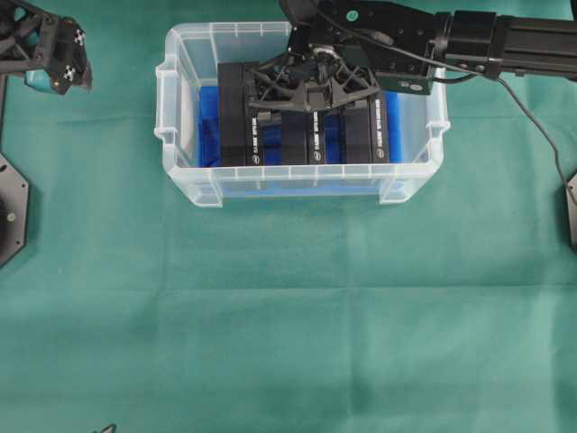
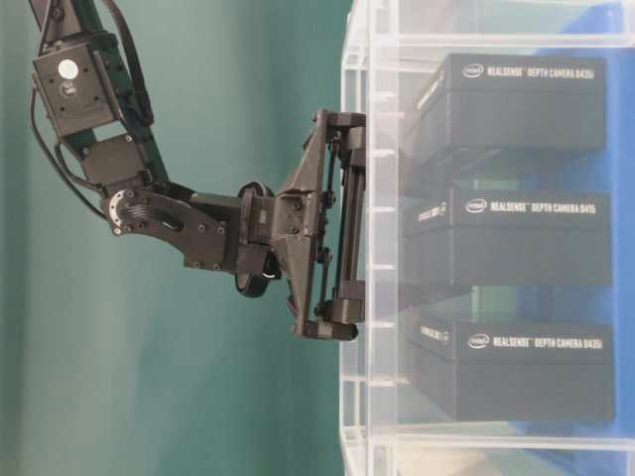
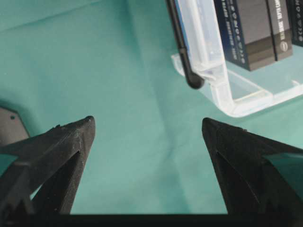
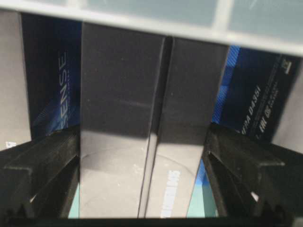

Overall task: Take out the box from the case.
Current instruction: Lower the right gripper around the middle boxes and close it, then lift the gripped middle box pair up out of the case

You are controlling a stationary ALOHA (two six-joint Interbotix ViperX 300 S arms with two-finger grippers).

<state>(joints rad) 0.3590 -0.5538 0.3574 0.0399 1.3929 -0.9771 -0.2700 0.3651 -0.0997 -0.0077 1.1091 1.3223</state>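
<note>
Two black fingers of the left gripper [image 3: 147,127] fill the bottom of the left wrist view, spread wide with nothing between them, over bare cloth off the case's left end

Green cloth [image 1: 288,343] covers the whole table.

Case [image 1: 185,41]: clear bin at the table's far edge, about centre, long axis left-right in the overhead view. Blue lining [image 1: 206,122] shows at its left end.

Boxes: black camera boxes stand on edge in a row inside the case, spaced apart about the middle of the floor. Each box's long axis runs far-to-near, across the case's long axis; printed white lettering runs along that same axis. Leftmost box [image 1: 232,113] is partly under the arm. The exact count is hard to tell under the arm.

Right gripper [image 1: 314,83]: reaches in from the right edge, pointing down into the case above the middle box [image 4: 151,123]. Jaws wide; in the right wrist view the fingers straddle one box, one finger on each side. Contact with the boxes cannot be told. No box lifted
</note>
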